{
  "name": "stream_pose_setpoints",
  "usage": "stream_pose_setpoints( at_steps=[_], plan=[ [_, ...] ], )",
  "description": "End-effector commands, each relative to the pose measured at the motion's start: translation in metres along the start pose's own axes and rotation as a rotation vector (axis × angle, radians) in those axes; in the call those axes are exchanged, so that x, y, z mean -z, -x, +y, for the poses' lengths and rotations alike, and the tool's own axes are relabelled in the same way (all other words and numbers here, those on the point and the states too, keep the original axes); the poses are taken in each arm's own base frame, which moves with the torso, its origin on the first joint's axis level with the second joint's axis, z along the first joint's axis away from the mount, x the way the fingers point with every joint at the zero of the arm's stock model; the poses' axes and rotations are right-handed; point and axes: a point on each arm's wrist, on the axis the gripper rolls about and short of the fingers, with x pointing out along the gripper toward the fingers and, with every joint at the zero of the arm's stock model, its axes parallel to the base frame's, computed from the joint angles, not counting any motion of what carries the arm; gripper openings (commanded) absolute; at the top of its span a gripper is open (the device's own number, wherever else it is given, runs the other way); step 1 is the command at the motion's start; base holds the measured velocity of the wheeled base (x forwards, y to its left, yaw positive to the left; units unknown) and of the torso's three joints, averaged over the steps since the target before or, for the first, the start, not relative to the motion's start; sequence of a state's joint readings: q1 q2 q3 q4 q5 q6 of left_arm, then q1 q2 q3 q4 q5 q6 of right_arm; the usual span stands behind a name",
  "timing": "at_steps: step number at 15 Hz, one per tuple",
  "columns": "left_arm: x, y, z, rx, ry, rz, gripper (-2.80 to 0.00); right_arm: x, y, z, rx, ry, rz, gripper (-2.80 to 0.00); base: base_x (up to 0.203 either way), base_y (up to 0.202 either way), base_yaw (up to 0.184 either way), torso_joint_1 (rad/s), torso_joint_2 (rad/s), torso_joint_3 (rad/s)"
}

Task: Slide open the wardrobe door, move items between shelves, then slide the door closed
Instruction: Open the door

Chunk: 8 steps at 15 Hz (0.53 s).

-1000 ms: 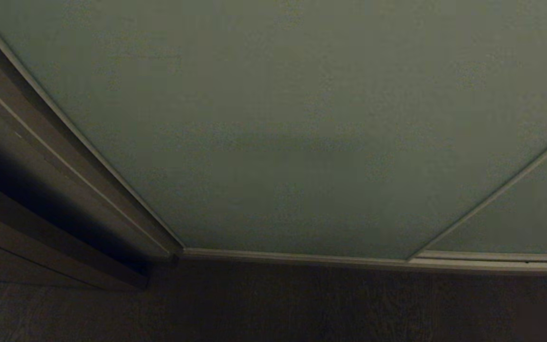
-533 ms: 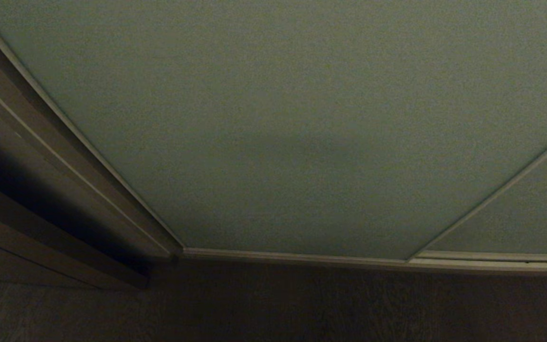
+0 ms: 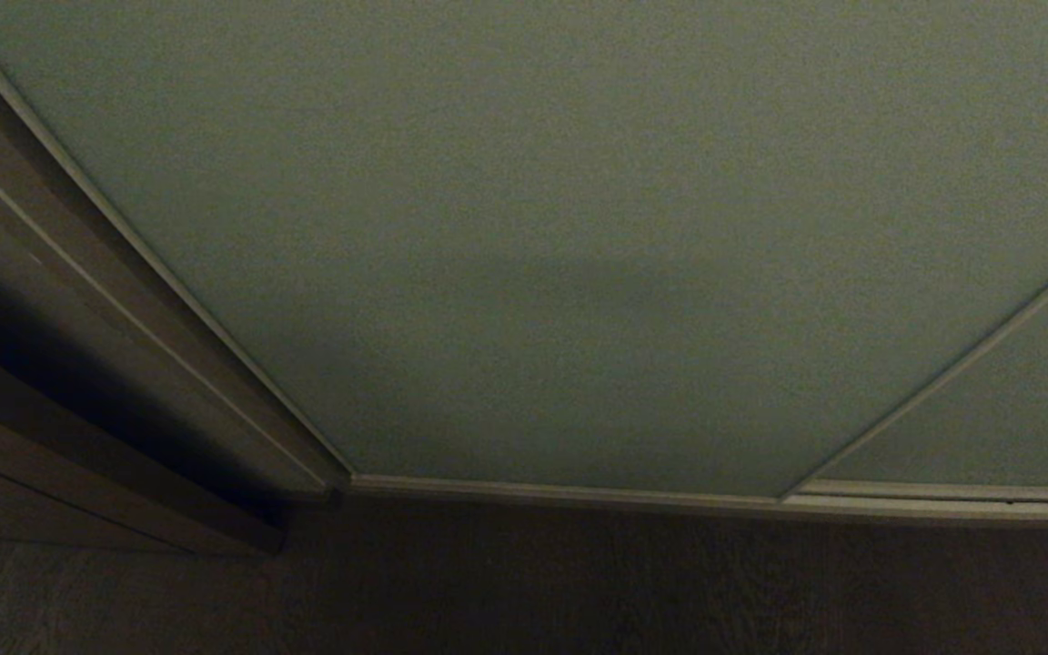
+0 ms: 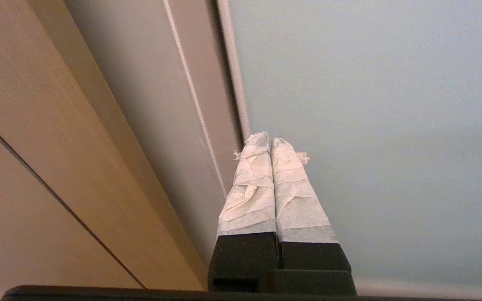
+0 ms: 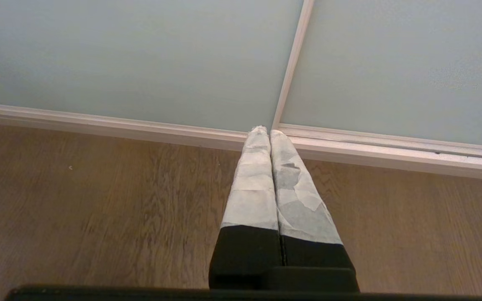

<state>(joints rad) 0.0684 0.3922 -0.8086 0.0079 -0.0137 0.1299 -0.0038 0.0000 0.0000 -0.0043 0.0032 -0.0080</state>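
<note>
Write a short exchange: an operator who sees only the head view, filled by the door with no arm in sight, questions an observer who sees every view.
Operator: Where is the left gripper?
Observer: The left gripper, shut and holding nothing, points at the door's left edge, beside the brown panels.
Operator: And the right gripper?
Observer: The right gripper, also shut, hangs over the floor, aimed at the rail where two door panels meet.
</note>
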Motion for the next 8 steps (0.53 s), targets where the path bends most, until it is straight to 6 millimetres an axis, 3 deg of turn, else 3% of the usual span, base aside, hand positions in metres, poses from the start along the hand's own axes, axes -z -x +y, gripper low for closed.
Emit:
stream_pose_setpoints(
  at_steps=[1,4,8],
  plan=[
    [-0.01,-0.037,0.001,-0.042,-0.018,0.042,-2.8,0.0,0.0,0.0,-0.001,0.001,0.001,-2.8,0.0,0.0,0.0,0.0,0.0,0.0],
    [-0.023,-0.071,0.004,-0.142,-0.022,-0.019,-2.8,0.0,0.0,0.0,-0.001,0.001,0.001,-2.8,0.0,0.0,0.0,0.0,0.0,0.0],
    [-0.02,-0.117,0.014,-0.215,0.013,-0.065,-2.8,0.0,0.0,0.0,0.001,0.0,0.001,-2.8,0.0,0.0,0.0,0.0,0.0,0.0]
  ],
)
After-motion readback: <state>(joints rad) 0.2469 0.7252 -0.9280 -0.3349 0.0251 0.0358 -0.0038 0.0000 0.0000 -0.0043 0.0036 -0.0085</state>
